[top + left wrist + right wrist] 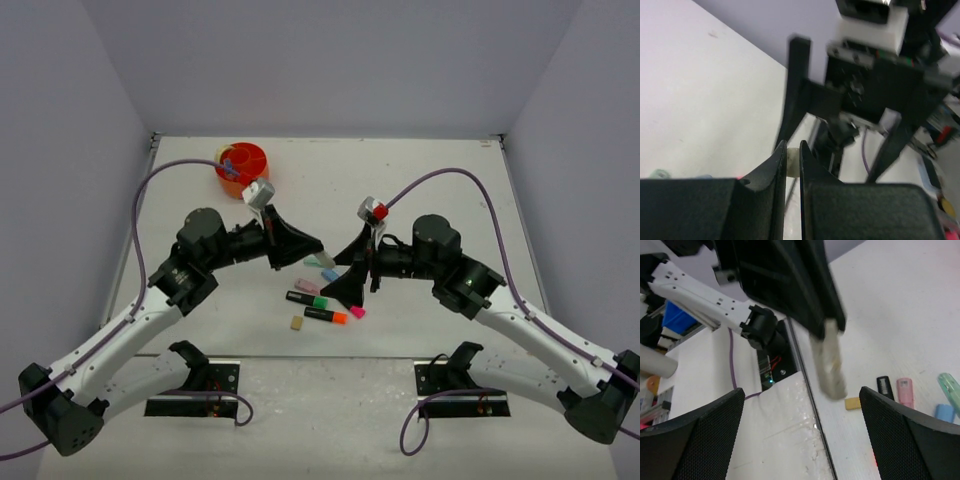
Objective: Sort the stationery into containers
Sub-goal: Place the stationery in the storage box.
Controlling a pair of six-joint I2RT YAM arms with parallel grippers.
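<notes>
My left gripper (pixel 316 250) is shut on a pale beige piece, stiff and stick-shaped (pixel 792 162), held above the table. It hangs from the left fingers in the right wrist view (pixel 830 365). My right gripper (pixel 337 276) is open and empty, facing the left gripper high above the table; its wide-apart fingers (pixel 695 440) frame the right wrist view. On the table lie black highlighters with green (pixel 300 297), orange (pixel 326 315) and pink (pixel 357 312) ends, pastel pink (pixel 310 286), blue (pixel 330 274) and mint (pixel 322 262) pieces, and a tan eraser (pixel 297 322). The orange organiser (pixel 250 152) stands far left.
The organiser holds a few small items, one blue. The arm bases and mounting plates (pixel 195 390) sit at the near edge. Purple cables (pixel 440 175) arc over both arms. Grey walls close in the table on three sides.
</notes>
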